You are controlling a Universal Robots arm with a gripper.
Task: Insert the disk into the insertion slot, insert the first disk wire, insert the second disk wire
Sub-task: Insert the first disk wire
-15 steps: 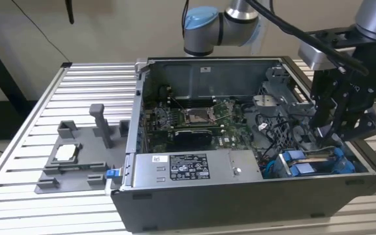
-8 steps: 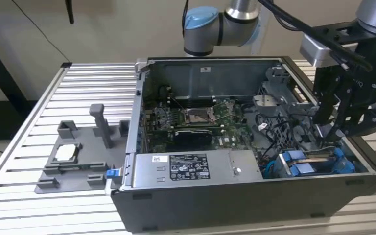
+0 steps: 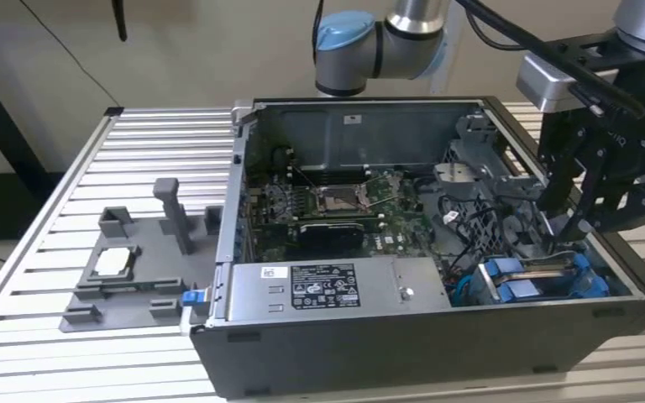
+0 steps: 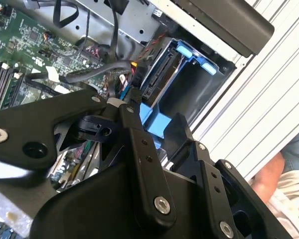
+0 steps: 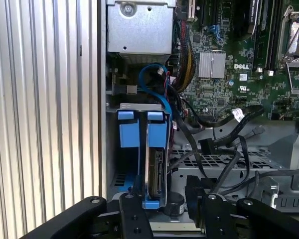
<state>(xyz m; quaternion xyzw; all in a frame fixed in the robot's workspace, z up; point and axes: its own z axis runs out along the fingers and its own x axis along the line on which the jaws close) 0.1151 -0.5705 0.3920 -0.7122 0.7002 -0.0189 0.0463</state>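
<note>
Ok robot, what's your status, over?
Gripper open, down by the disk. It sits in the insertion slot. Loose black wires alongside.

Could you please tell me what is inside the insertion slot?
The disk sits edge-on inside the insertion slot, with one long edge showing. Its label face is hidden by the slot's walls.

A slatted metal table (image 3: pixel 76 168) carries an open computer case (image 3: pixel 412 353) with a grey fixture (image 3: pixel 144 290) beside it.
</note>
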